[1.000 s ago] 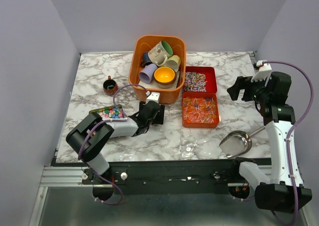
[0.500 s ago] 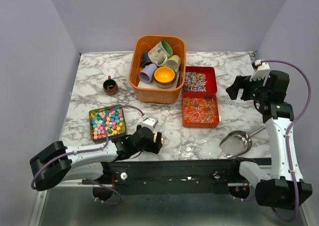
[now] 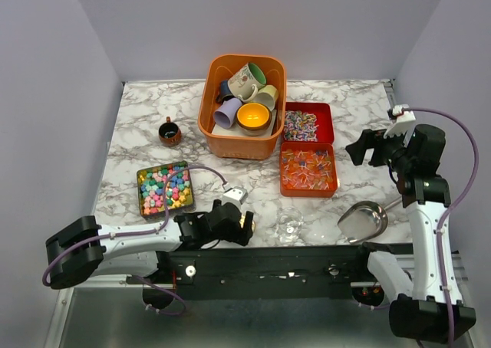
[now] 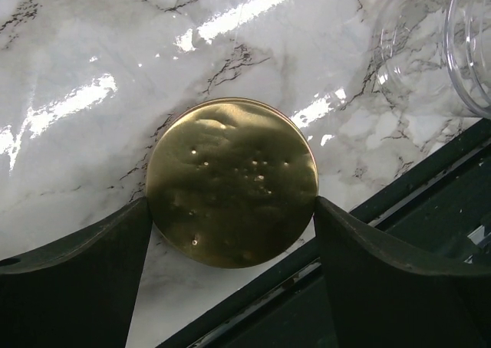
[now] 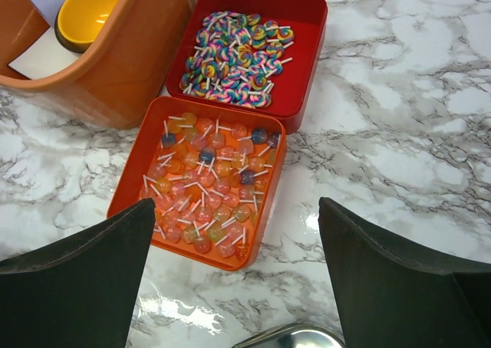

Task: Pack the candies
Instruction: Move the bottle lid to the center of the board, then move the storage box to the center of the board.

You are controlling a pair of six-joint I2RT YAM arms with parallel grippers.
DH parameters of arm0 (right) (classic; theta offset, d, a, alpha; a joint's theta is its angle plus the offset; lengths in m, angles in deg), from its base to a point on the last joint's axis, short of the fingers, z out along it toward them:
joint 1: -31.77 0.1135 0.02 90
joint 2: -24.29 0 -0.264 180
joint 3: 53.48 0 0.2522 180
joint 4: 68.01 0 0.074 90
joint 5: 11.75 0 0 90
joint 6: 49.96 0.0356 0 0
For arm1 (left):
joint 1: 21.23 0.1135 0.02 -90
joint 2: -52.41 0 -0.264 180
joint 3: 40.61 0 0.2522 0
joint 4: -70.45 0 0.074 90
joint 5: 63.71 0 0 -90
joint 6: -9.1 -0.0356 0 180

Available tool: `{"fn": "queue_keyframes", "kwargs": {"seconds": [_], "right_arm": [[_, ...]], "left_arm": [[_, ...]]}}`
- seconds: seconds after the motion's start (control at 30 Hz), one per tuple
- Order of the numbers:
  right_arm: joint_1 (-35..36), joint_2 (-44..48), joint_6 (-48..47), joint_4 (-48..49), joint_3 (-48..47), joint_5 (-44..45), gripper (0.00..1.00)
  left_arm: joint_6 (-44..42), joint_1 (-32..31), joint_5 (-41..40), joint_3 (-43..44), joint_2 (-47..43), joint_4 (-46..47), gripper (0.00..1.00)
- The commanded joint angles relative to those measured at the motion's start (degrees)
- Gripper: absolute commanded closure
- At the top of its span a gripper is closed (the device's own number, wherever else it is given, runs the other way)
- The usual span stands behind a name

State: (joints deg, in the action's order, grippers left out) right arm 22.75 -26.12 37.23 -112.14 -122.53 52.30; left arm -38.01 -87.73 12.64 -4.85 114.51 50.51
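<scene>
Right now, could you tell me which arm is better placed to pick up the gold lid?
Left. Its open hand already straddles the gold lid at the table's near edge, while the right hand hangs open beside the candy trays, well away from it.

This is a robot lab test cell, not a home or a shop: a marble-patterned bench is boxed in on 3 sides by plain lilac-grey panels, with a bare aluminium rail running along its near edge. 2 arms, the left arm and the right arm, are bolted to a black base bar, with purple cables looped along them. The props look staged for a trial: red trays of candies and an orange bin of mugs.
</scene>
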Motion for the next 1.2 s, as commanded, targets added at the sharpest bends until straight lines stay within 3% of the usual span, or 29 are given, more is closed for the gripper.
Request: {"fn": "queue_keyframes", "kwargs": {"seconds": [0.0, 0.23, 0.43, 0.53, 0.73, 0.9, 1.0, 1.13, 1.17], "right_arm": [[-0.12, 3.30, -0.18, -0.39, 1.67, -0.06, 0.07], [-0.12, 0.67, -0.09, -2.50, -4.90, -0.24, 0.07], [-0.12, -3.63, -1.32, -3.38, -9.22, -1.90, 0.07], [-0.21, -5.48, -1.50, -3.38, -10.80, -3.40, 0.07], [0.49, -10.40, -3.34, -4.70, -13.62, -6.21, 0.07], [0.75, -11.90, -0.89, -2.06, -13.44, -6.83, 0.07], [0.75, -12.51, -0.18, -1.80, -14.58, -7.09, 0.07], [0.75, -13.92, -0.79, -3.11, -16.52, -6.39, 0.07], [0.75, -14.18, -0.88, -3.38, -17.30, -6.21, 0.07]], "left_arm": [[-0.79, -1.44, 0.91, 1.20, 0.21, -6.99, 0.01], [-7.62, -1.53, -1.99, 12.87, -1.02, -18.25, 0.01], [-24.15, 1.01, -5.86, 22.01, -1.37, -12.12, 0.01], [-32.77, 7.68, -0.27, 25.53, -1.55, -10.69, 0.01], [-34.98, 30.96, 6.08, 31.35, -5.50, -21.94, 0.03], [-34.73, 39.24, 3.10, 30.65, -5.25, -34.40, 0.07], [-32.44, 41.98, 3.55, 27.49, -4.19, -33.74, 0.11], [-29.63, 48.29, 6.87, 27.30, 0.63, -31.88, 0.26], [-27.27, 52.74, 8.62, 28.87, 4.48, -32.06, 0.35]]}}
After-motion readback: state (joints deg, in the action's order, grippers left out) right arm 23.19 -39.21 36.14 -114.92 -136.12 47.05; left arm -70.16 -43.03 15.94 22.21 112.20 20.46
